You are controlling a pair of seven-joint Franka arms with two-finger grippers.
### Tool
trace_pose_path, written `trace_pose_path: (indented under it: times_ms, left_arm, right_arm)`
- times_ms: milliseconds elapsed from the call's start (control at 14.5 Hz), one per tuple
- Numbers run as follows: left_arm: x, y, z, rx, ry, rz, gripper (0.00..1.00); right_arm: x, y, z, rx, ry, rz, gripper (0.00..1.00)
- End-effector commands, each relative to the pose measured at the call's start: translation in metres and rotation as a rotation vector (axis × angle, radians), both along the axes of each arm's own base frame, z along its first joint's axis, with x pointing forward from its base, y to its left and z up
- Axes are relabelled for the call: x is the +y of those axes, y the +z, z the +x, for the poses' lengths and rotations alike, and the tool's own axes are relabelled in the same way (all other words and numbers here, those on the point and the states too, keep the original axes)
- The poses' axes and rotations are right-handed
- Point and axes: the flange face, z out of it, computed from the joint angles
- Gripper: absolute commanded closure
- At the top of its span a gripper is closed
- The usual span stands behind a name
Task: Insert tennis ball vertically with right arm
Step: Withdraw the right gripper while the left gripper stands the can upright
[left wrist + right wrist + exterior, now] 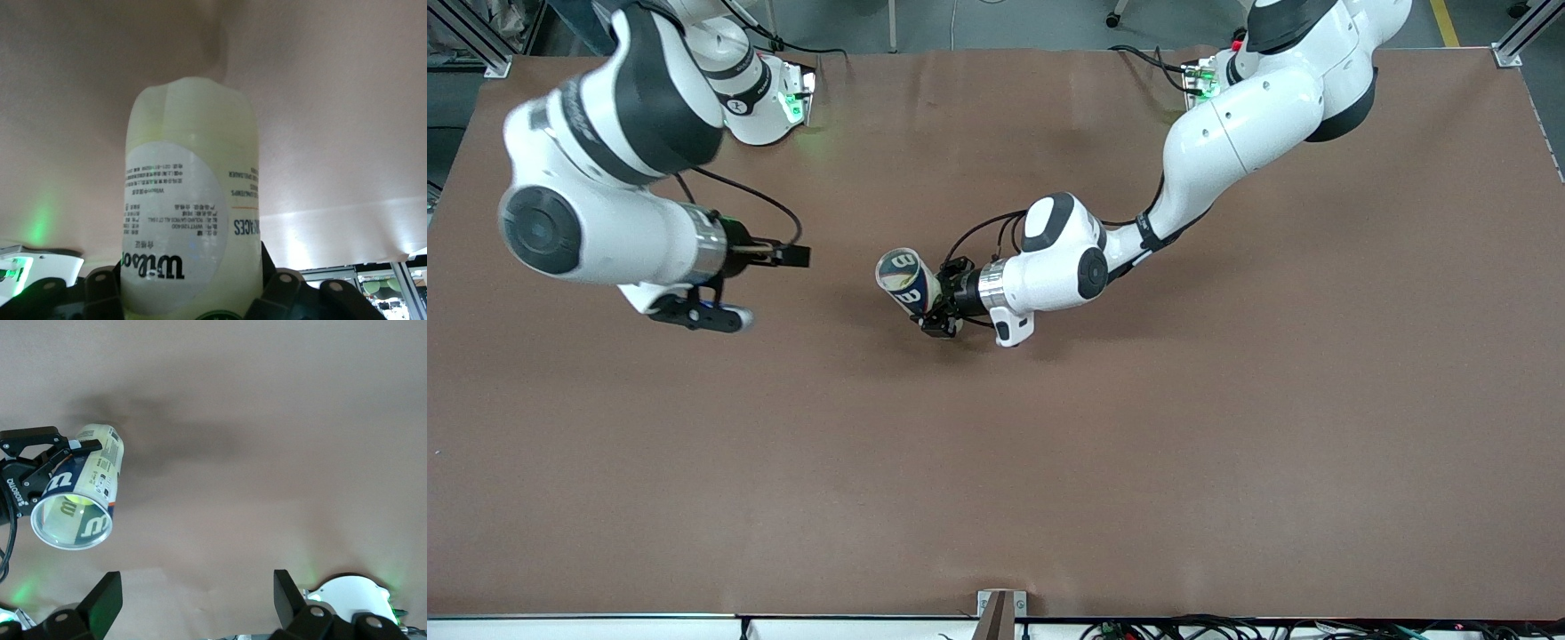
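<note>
Tube of tennis balls hangs tilted above the surface, clamped by the left end effector. Right end effector hangs spread and empty; a ball seems visible inside.

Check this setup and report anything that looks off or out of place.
The right gripper is open and holds no ball, over bare table toward its own end. The left gripper holds the ball can above mid-table, tilted rather than upright. A yellow-green ball seems to sit inside it.
</note>
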Motion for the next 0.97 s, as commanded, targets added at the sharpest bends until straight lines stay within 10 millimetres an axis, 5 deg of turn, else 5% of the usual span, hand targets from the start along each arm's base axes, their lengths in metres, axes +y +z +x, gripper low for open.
trace_pose_path:
  times_ms: [0, 414, 898]
  left_arm:
    - [-0.001, 0.003, -0.006, 0.007, -0.019, -0.032, 0.33]
    - [0.002, -0.014, -0.009, -0.001, -0.050, -0.081, 0.33]
    - [0.003, -0.032, -0.015, 0.038, -0.051, -0.096, 0.33]
  right_arm:
    - [-0.027, 0.030, -0.039, -0.046, 0.037, 0.002, 0.00]
    - [-0.089, 0.085, -0.083, -0.141, 0.118, -0.064, 0.00]
    - [-0.153, 0.116, -0.063, -0.301, 0.159, -0.086, 0.00]
